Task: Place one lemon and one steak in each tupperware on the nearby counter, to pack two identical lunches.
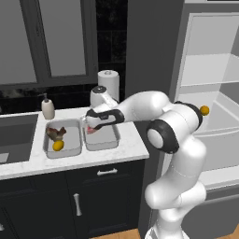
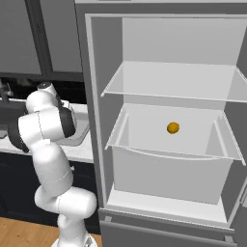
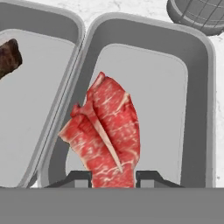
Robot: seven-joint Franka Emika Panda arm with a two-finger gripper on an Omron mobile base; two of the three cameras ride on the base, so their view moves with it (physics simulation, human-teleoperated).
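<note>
My gripper [image 1: 92, 126] hangs over the right tupperware [image 1: 111, 138] on the counter [image 1: 126, 149], shut on a raw red steak [image 3: 107, 131]. In the hand view the meat dangles between the two fingertips [image 3: 81, 178] above this grey tray's floor [image 3: 153, 87]. The left tupperware [image 1: 72, 144] holds a darker steak [image 1: 56, 133] and a lemon [image 1: 58, 145]; the dark meat's edge [image 3: 9, 57] also peeks in at the hand view's left. Another lemon [image 2: 172, 128] lies on a shelf of the open fridge, also seen past my arm [image 1: 204, 110].
A soap dispenser [image 1: 47, 108] and a paper towel roll [image 1: 108, 81] stand at the back of the counter, with a sink [image 1: 16, 135] at the left. A grey ribbed round object [image 3: 197, 13] sits just beyond the right tray. The open fridge [image 2: 173, 144] flanks the counter's right end.
</note>
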